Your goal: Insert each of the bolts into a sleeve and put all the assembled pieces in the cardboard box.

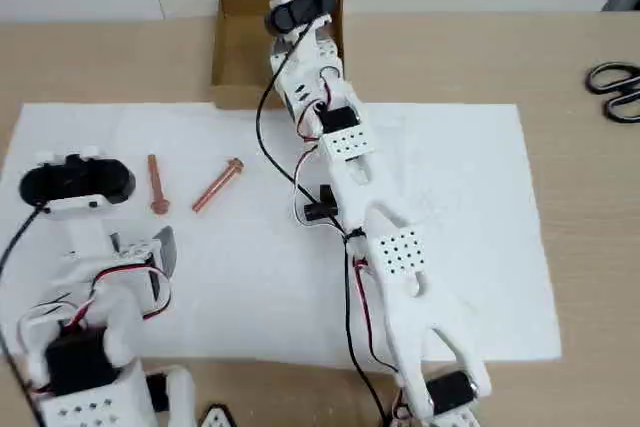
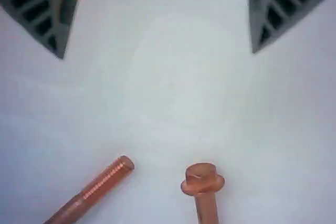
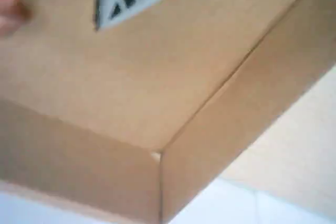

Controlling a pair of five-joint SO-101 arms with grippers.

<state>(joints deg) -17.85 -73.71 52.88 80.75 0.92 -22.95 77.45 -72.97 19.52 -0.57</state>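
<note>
Spread over most of a tan desk (image 1: 570,47), a white paper sheet (image 1: 460,187). Stretched across that sheet from the near edge to the far one, the right arm (image 1: 398,252). Folded at the near left corner, the left arm (image 1: 90,237), left jaws released and spread wide above bare paper, grasping nothing. At the sheet's far edge, an open cardboard box (image 1: 238,47), with the right jaws hanging over it close to the brown floor and one inner corner; impossible to tell whether clenched or released. Off at the desk's right edge, black-handled scissors (image 1: 615,90). Loose on the sheet just beyond the left jaws, two copper bolts, apart from each other and well short of the box: the straighter bolt (image 1: 156,185) head toward the left arm, the slanted bolt (image 1: 217,185) head toward the box.
</note>
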